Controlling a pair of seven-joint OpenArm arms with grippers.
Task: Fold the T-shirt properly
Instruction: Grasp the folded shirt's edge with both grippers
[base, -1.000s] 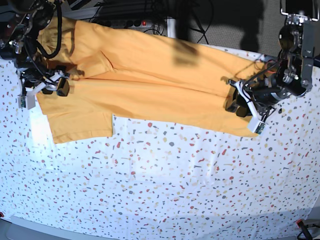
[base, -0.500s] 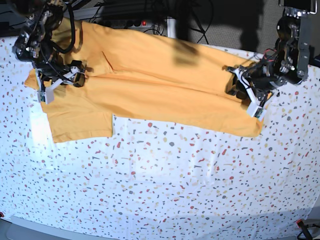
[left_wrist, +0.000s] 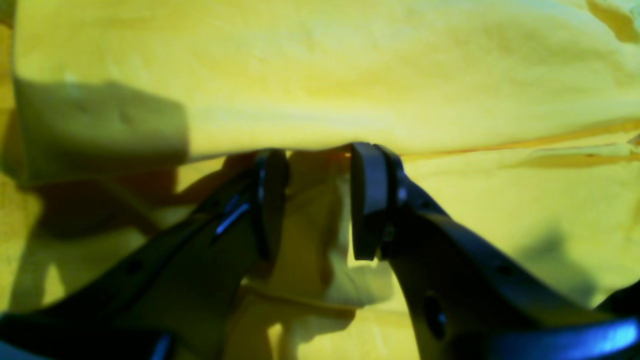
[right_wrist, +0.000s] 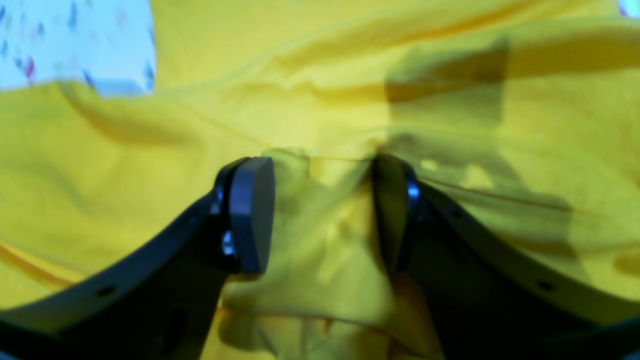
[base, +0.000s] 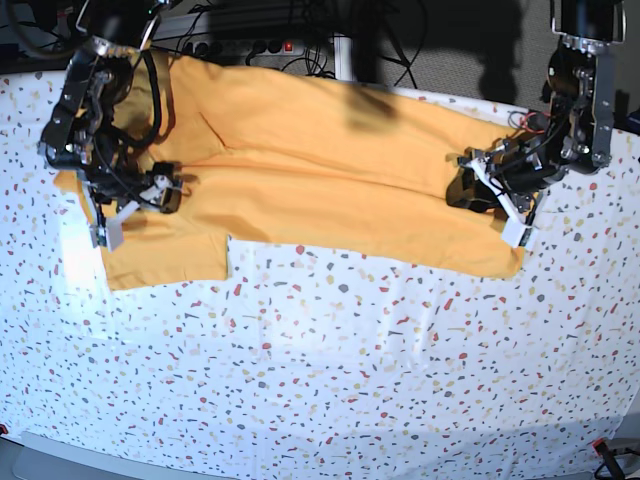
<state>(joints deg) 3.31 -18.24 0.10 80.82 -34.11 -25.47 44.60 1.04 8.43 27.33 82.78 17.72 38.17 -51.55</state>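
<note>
The orange-yellow T-shirt (base: 320, 170) lies spread across the far part of the table, with a lengthwise crease through its middle. My right gripper (base: 165, 195) hovers above the shirt near the sleeve at the base view's left. In the right wrist view its jaws (right_wrist: 320, 162) stand apart, with a raised ridge of cloth (right_wrist: 325, 225) between them. My left gripper (base: 462, 190) hovers above the shirt's other end. Its jaws (left_wrist: 320, 152) also stand apart, tips above the edge of an upper cloth layer (left_wrist: 350, 75), bunched cloth between. No lettering shows.
The table wears a white speckled cover (base: 350, 360), bare in front of the shirt. Cables and a power strip (base: 250, 45) lie behind the table's far edge. A patch of the cover (right_wrist: 75, 40) shows beside the shirt in the right wrist view.
My right gripper swung first up and right, then down along the shirt toward the sleeve. My left gripper shifted slightly down and left. The shirt has hardly moved.
</note>
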